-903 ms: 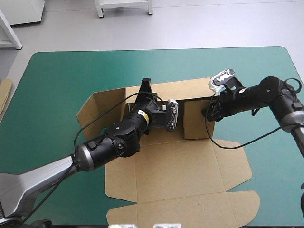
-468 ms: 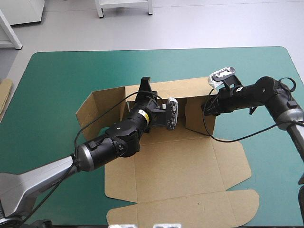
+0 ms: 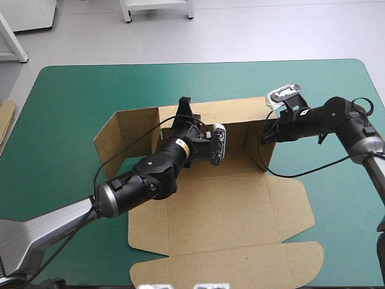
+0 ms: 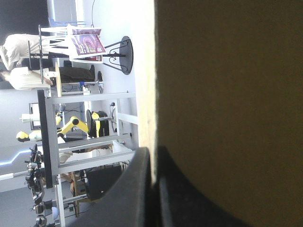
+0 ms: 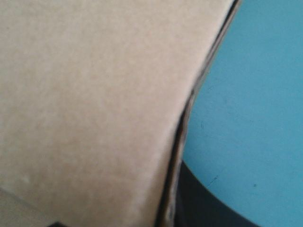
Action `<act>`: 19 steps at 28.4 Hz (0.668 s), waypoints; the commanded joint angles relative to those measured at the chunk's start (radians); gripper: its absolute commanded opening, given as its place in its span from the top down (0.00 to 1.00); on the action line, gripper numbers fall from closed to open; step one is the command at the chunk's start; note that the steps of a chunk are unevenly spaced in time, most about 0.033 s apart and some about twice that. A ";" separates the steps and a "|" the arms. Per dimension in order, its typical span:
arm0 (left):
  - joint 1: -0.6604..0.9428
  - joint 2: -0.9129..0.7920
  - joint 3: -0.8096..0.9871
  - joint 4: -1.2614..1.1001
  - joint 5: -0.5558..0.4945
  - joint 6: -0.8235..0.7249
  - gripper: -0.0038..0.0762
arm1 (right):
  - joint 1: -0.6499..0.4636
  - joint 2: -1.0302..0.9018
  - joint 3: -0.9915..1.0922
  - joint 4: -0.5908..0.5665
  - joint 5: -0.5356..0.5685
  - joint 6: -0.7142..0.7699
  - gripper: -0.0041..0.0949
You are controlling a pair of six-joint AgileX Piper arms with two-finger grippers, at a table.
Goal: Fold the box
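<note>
Box [image 3: 222, 205] sits mid-counter, brown, partly raised. Its far wall [image 3: 234, 111] stands up. The left side wall [image 3: 120, 135] is up too, splayed outward toward the counter's left edge. The right side wall [image 3: 260, 144] stands upright at the far right corner. The rest lies flat toward the near edge: a wide panel, then the lid flap [image 3: 228, 268] with rounded corner tabs, reaching almost to the near edge.

My left end effector [image 3: 183, 109] is on the top edge of the far wall, near its left corner. The arm comes in across the flat panel from the near left. In the left wrist view my black fingers [image 4: 135, 189] are all but closed, with the board's edge clamped between them. The box [image 4: 227, 94] fills everything on one side of that edge. So the left end effector [image 4: 152, 158] is gripping the box.

My right end effector [image 3: 267, 131] is at the right side wall, reaching in from the counter's right. In the right wrist view the box [image 5: 94, 94] fills most of the frame, with its edge running down to my end effector [image 5: 176, 210]. One black finger [image 5: 203, 208] lies against the outer side of the board, pinching it.

The teal-green counter [image 3: 78, 102] surrounds the box on all sides and shows beyond the gripped edge [image 5: 251, 94]. A bit of spare board [image 3: 5, 117] pokes in at the counter's left edge.
</note>
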 commanded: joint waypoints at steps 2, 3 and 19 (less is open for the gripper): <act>-0.007 -0.036 -0.031 0.043 -0.056 -0.015 0.96 | 0.002 -0.030 -0.028 0.073 0.058 -0.022 0.98; -0.007 -0.036 -0.031 0.043 -0.060 -0.015 0.96 | 0.002 -0.030 -0.028 0.073 0.058 -0.022 0.98; -0.176 -0.112 -0.031 -0.018 -0.079 -0.028 0.44 | 0.000 -0.030 -0.028 0.051 0.035 0.042 0.98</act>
